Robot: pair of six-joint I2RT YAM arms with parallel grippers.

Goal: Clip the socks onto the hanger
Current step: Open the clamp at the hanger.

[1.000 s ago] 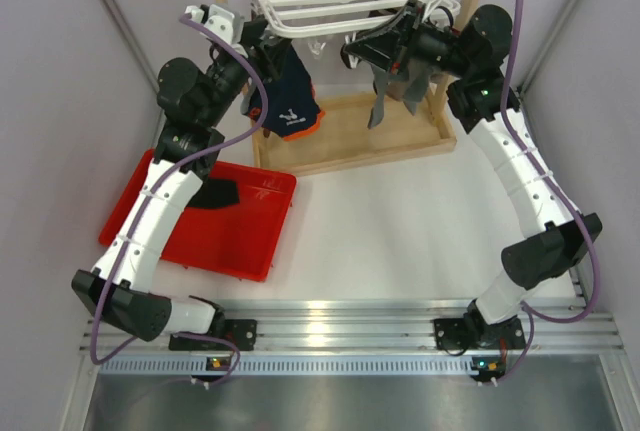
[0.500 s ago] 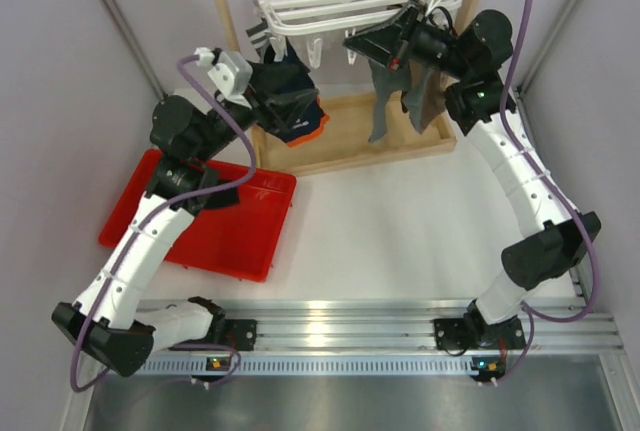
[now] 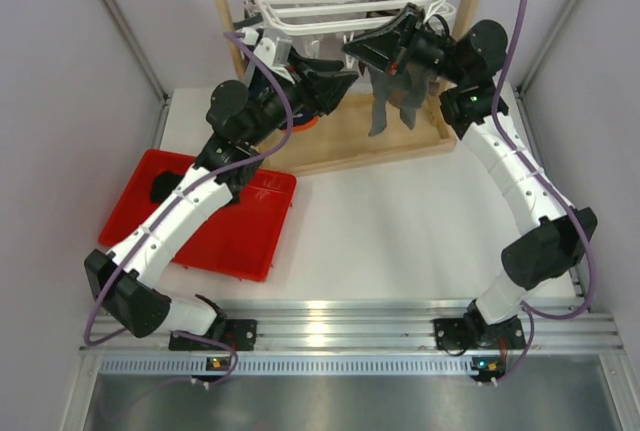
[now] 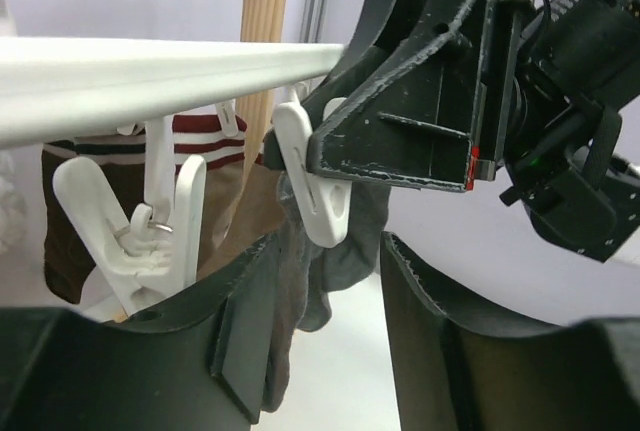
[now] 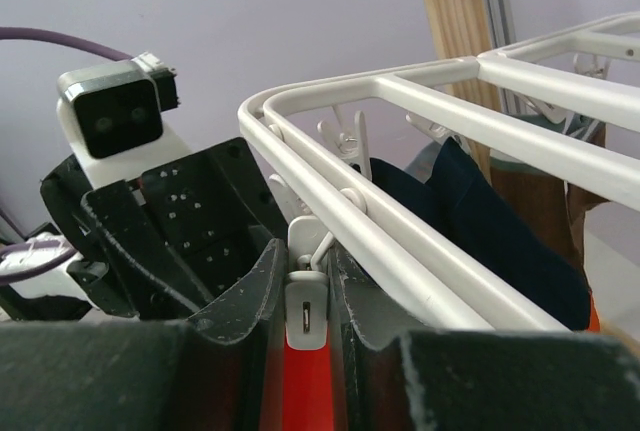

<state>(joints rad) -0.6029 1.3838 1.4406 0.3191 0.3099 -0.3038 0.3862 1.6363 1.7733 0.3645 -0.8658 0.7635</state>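
While the right end effector pinches a white clip under the hanger bar, fingers pressed together on it, the left end effector has its fingers wide apart, a grey sock hanging beyond them behind that clip. Whether the clip bites the sock is hidden. A brown sock behind is partly covered by a second clip.

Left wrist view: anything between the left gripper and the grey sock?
Yes, the white clip and the right gripper's fingers, in front of the sock's upper part. The grey sock hangs beyond the gap between the open fingers of the left gripper, behind the white clip that the right gripper pinches. The right gripper's body sits close above, not in the gap.
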